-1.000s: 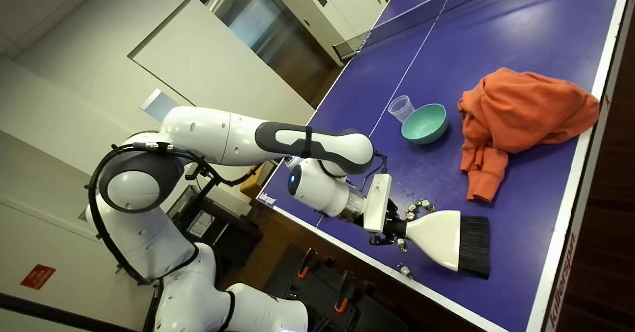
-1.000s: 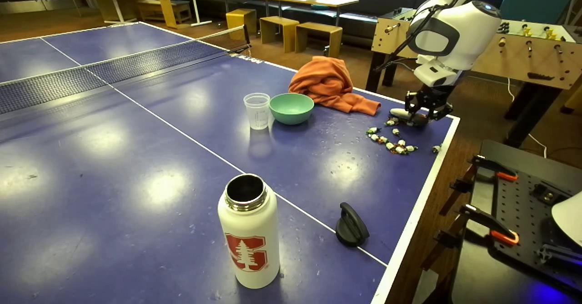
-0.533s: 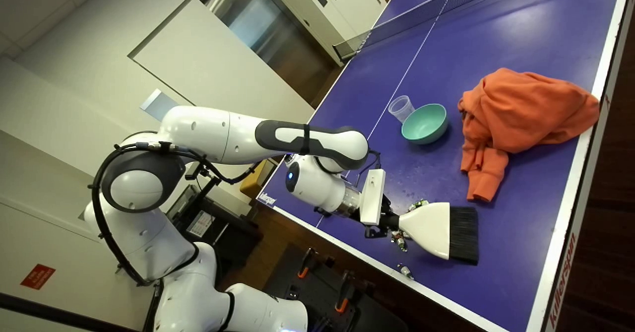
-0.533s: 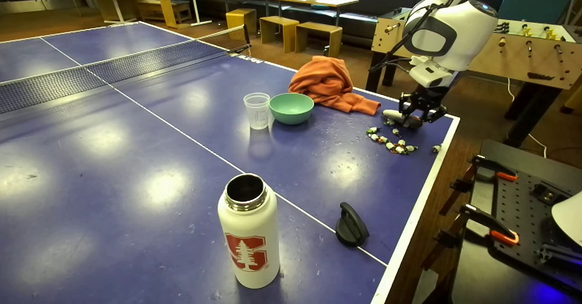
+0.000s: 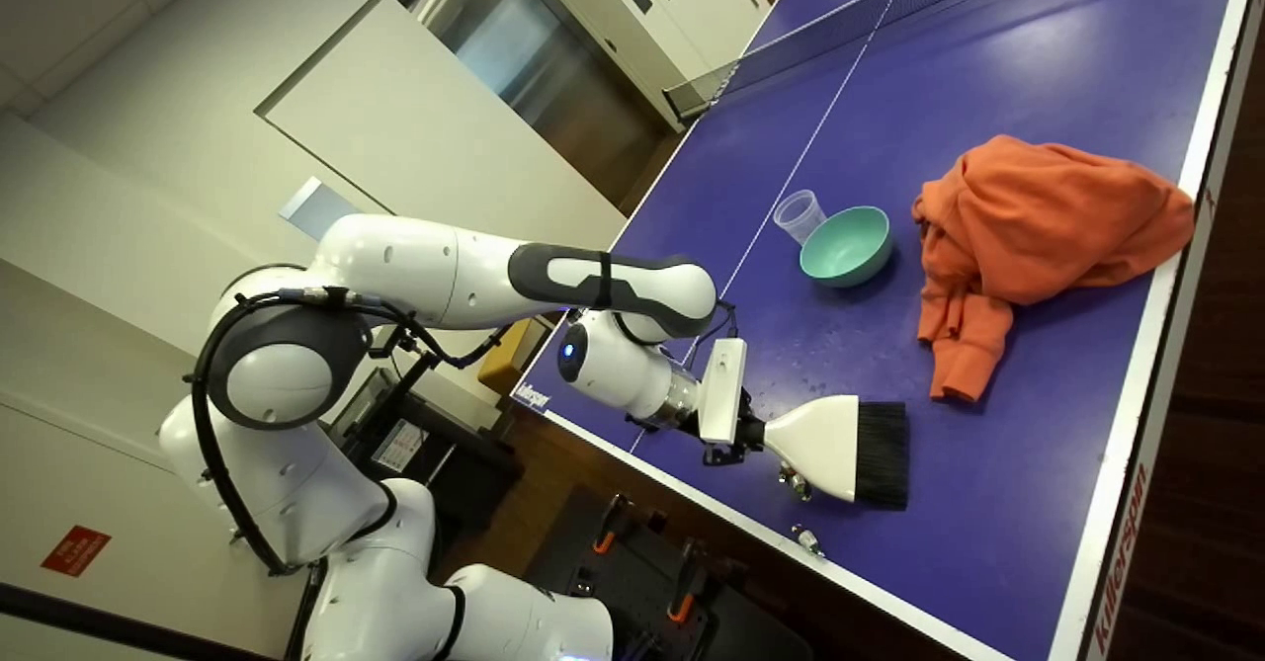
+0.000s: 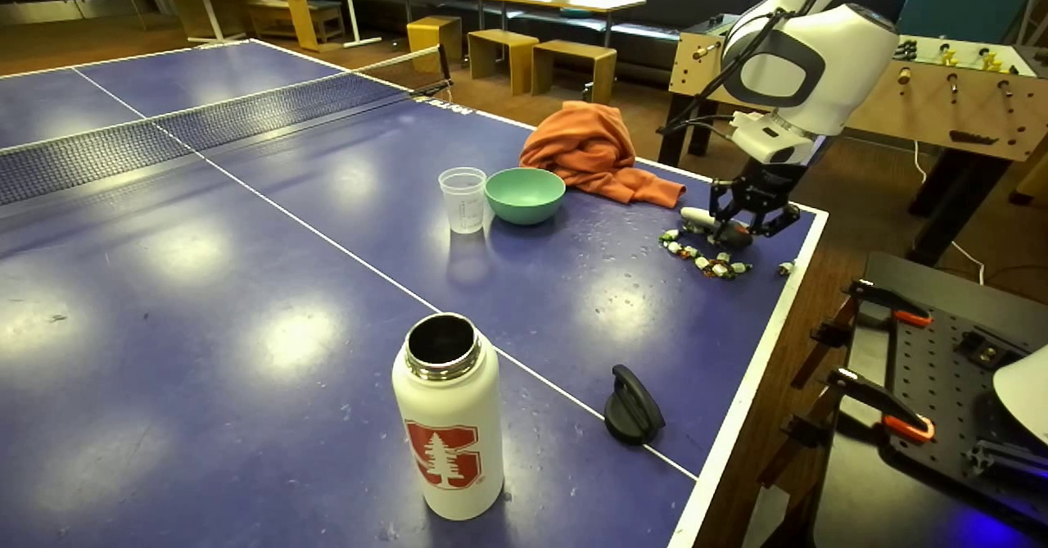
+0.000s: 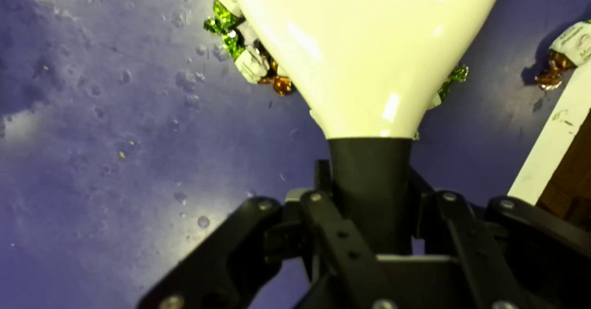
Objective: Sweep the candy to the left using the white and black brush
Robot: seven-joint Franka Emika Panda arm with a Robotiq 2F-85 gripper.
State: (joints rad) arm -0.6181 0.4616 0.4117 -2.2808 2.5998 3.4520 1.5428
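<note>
Beneath the white and black brush (image 5: 825, 447) spreads the blue table (image 5: 1008, 503). At the brush's handle end the gripper (image 7: 370, 184) is clamped round the black grip, so the brush's long axis runs straight out from it to the black bristles (image 5: 882, 455). The candy (image 6: 702, 263) lies on the handle side of those bristles, showing past both flanks of the brush's white head; a leftward sweep therefore probably means pulling the brush back, handle leading. One stray piece (image 7: 572, 45), apart beside the brush, may escape the bristles.
</note>
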